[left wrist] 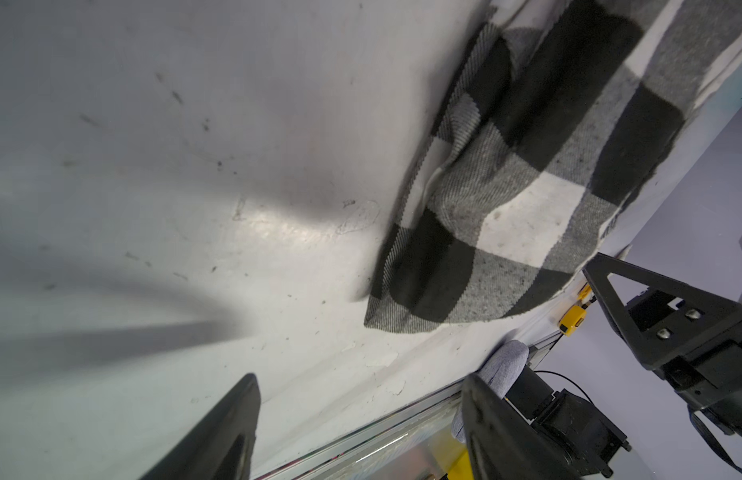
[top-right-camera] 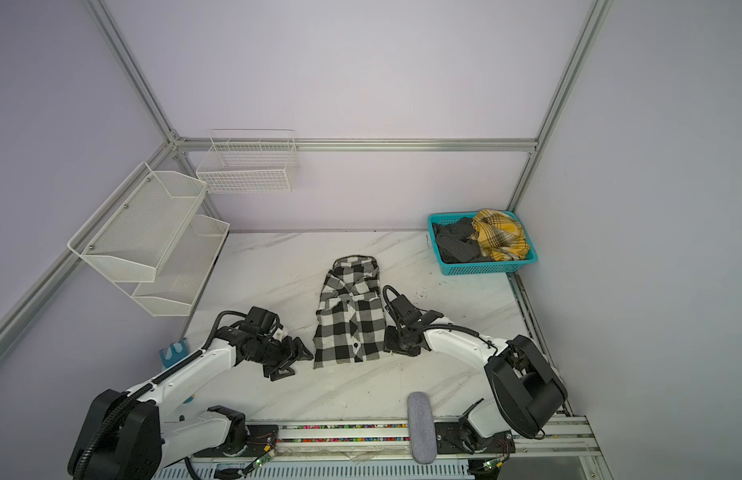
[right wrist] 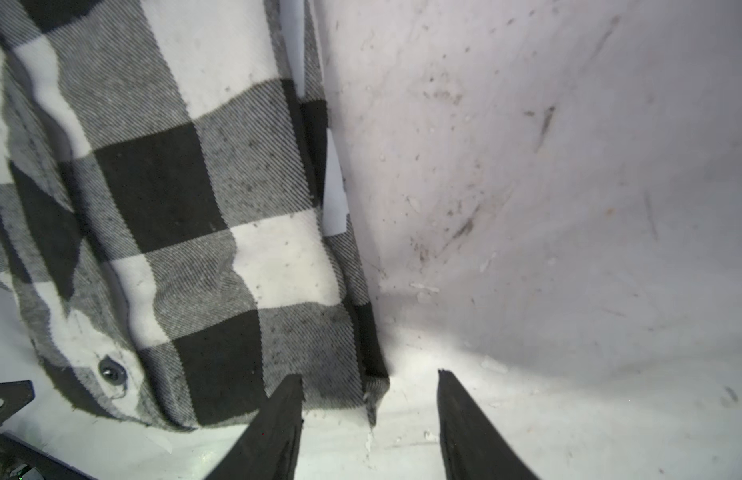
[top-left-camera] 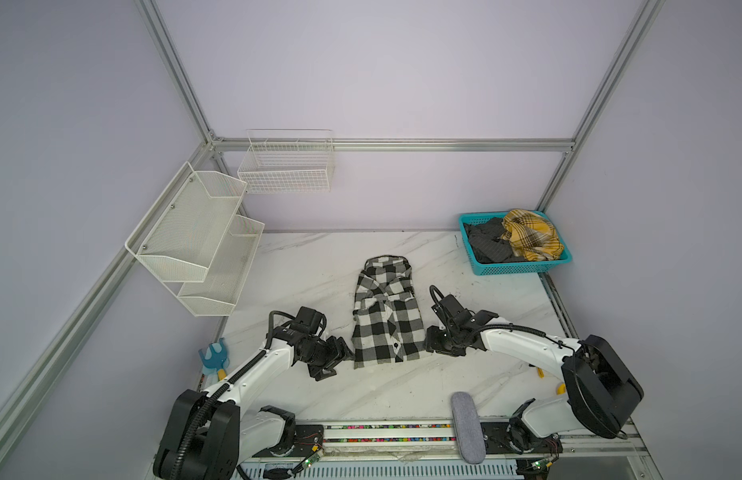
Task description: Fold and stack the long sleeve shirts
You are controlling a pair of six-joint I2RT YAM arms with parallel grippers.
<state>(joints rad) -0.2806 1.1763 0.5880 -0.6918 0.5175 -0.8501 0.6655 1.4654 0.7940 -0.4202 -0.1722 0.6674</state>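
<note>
Only partly seen from the wrists: check shirt, cropped to one hem corner in each wrist view; in both top views, the front in plain view. Bundled in the teal basket at the far right corner of the table: grey shirt and yellow shirt, crumpled, shapes unreadable, yellow lapping over grey. Left gripper low beside the hem's left corner, jaws wide apart over bare marble, nothing between them. Right gripper at the hem's right corner, jaws parted, the cloth's corner tip lying in the gap; one finger overlapping the hem, possibly touching, too close to call; nothing clamped. Check shirt flat mid-table, well apart from the basket, long axis running from near edge to back wall, collar end toward that wall, hem toward the near edge, a dark button by the hem. Plain pale-lilac walls on three sides, braced by aluminium rails. Table top white, marble-look, scuffed and speckled with dark marks in the wrist views. On the left wall, a white two-tier mesh shelf; on the back wall, a white wire rack. At the near edge, a grey oblong pad; near the left edge, a small blue tool.
</note>
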